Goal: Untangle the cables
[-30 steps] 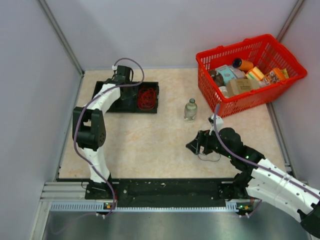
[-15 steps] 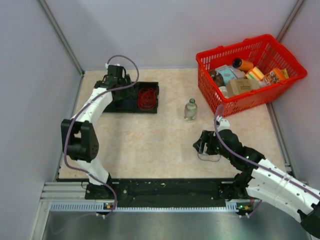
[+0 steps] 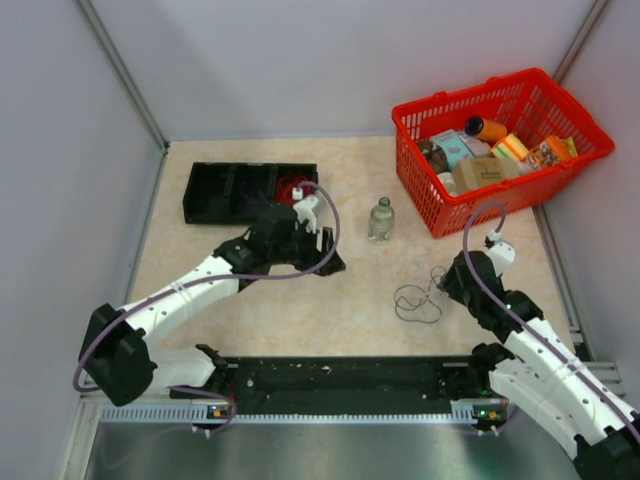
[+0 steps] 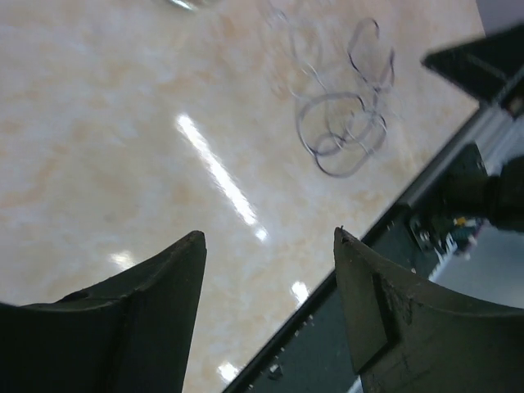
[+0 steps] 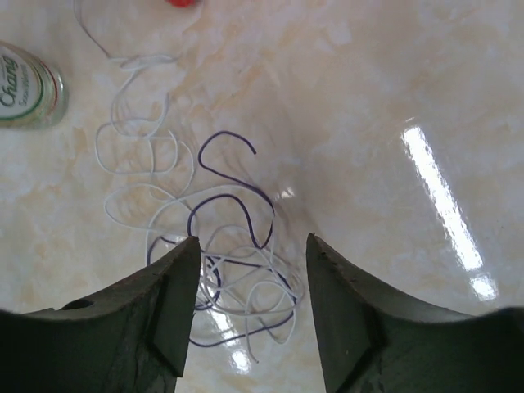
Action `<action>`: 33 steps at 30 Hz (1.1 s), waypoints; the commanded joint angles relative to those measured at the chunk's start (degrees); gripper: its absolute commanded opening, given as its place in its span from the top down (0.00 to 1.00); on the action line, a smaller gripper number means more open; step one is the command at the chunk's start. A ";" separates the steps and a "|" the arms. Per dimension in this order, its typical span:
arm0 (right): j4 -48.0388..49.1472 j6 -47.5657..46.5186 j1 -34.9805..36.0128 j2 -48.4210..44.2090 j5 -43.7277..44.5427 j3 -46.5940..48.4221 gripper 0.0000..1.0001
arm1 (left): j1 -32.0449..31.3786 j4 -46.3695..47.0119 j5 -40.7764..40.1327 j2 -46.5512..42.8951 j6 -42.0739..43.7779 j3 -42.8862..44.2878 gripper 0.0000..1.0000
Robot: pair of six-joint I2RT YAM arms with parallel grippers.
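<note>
A loose tangle of white cable [image 5: 135, 147] and dark blue-grey cable [image 5: 237, 201] lies on the beige table, right of centre [image 3: 418, 300]. My right gripper [image 5: 253, 241] hangs open just above its near end, the loops showing between the fingers and nothing gripped. In the top view the right gripper [image 3: 447, 283] sits at the tangle's right side. A red cable [image 3: 293, 187] lies bunched in the black tray [image 3: 215, 190]. My left gripper [image 3: 328, 262] is open and empty over mid-table, with the tangle [image 4: 340, 135] ahead of it at some distance.
A small glass bottle [image 3: 381, 218] stands behind the tangle, also in the right wrist view [image 5: 29, 74]. A red basket [image 3: 520, 95] full of packages fills the back right corner. The black rail [image 3: 340, 378] runs along the near edge.
The left arm swung from the black tray to mid-table, its gripper now open, the red cable left in the tray. The right gripper drew back right of the tangle and its jaws narrowed.
</note>
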 commanded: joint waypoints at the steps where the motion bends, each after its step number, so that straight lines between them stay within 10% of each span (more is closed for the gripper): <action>1: 9.34 -6.83 -5.98 0.34 -3.79 -0.16 0.51 | -10.19 11.83 1.82 -2.46 -5.48 -6.30 0.32; 13: 23.86 -15.11 -8.37 14.75 -23.31 -2.01 0.51 | -21.65 14.40 -1.44 6.58 -7.95 -2.89 0.30; 19: 25.45 -13.44 2.50 17.22 -21.13 -0.79 1.00 | -21.56 11.50 -5.12 6.86 -7.51 -1.30 0.32; 33: 32.20 -7.38 11.67 5.00 -41.50 6.87 1.00 | -21.65 19.24 -6.35 -8.96 -1.35 -7.63 0.27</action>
